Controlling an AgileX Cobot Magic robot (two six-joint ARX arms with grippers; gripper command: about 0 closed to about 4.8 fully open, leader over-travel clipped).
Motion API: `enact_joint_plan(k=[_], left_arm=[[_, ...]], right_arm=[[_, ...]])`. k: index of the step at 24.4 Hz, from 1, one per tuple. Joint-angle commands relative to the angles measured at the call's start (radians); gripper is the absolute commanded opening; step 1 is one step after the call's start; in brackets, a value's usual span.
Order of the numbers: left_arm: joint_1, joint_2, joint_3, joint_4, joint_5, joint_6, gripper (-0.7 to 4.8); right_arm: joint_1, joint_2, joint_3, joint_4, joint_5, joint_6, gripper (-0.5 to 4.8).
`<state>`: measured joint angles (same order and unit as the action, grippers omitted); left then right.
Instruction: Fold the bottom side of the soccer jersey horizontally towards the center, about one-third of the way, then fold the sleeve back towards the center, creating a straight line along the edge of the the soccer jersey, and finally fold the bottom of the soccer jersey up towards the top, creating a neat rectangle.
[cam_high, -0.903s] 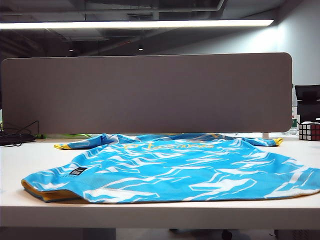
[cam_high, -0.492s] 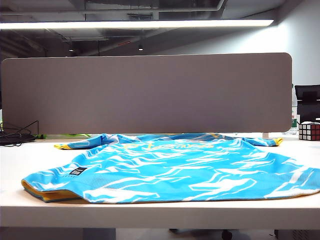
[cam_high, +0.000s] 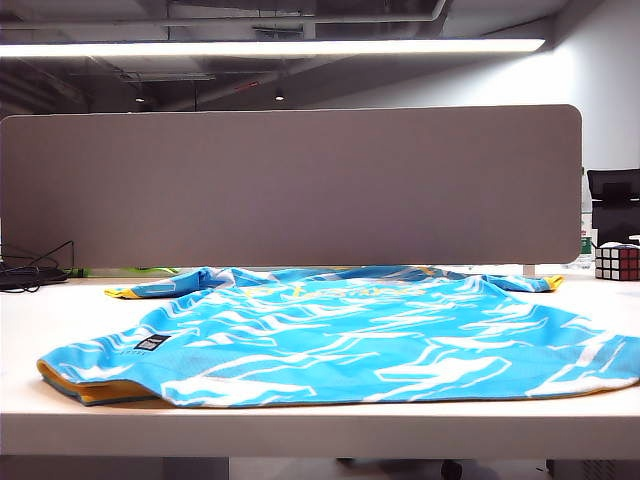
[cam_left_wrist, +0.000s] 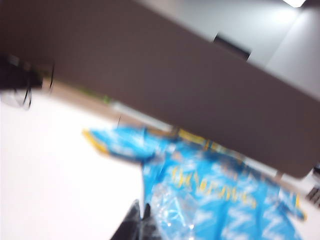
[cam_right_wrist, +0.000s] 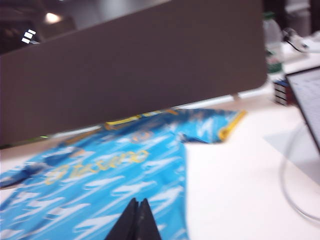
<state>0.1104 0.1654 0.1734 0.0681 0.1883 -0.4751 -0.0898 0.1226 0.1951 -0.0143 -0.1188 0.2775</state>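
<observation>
Exterior view: the soccer jersey (cam_high: 340, 335) is lying flat on the white table (cam_high: 60, 310), wave-pattern face up, spreading across most of the tabletop w/ its near edge running along the table's front edge. Yellow trim is showing at the near-left corner and at both sleeve ends by the far side. A small black label is sitting on the fabric toward the left. A grey divider panel (cam_high: 290, 185) is standing behind the table; black cables (cam_high: 30, 275) are lying at far left, a Rubik's cube (cam_high: 617, 262) is sitting at far right. Neither arm is appearing in this view.

Left wrist view (blurred): the left gripper (cam_left_wrist: 138, 222) is hanging above the table just beside the jersey's edge, fingers pressed together, holding nothing. The jersey's yellow lettering and one yellow-trimmed sleeve are showing beyond it, divider panel behind.

Right wrist view (blurred): the right gripper (cam_right_wrist: 136, 220) is hovering over the jersey near its edge, fingers closed to a point, gripping nothing. A sleeve w/ yellow trim is lying toward the panel; a laptop (cam_right_wrist: 307, 100) and a white cable (cam_right_wrist: 292, 192) are sitting on the bare table beside the jersey.
</observation>
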Motion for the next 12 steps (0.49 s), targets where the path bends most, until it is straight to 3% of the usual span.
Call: enact_joint_plan(k=[1, 4, 9, 12], left_arm=[[0.003, 0.170, 0.047, -0.060, 0.045, -0.003, -0.05], [0.005, 0.359, 0.101, -0.060, 0.093, -0.003, -0.05], [0.005, 0.666, 0.197, -0.060, 0.272, 0.014, -0.05], [0.004, 0.826, 0.251, -0.060, 0.372, 0.016, -0.05]], right_arm=[[-0.009, 0.150, 0.096, -0.127, 0.053, 0.003, -0.05], [-0.021, 0.320, 0.200, -0.248, 0.020, -0.029, -0.05], [-0.048, 0.604, 0.358, -0.436, -0.100, -0.130, 0.00], [-0.078, 0.751, 0.428, -0.490, -0.175, -0.171, 0.40]])
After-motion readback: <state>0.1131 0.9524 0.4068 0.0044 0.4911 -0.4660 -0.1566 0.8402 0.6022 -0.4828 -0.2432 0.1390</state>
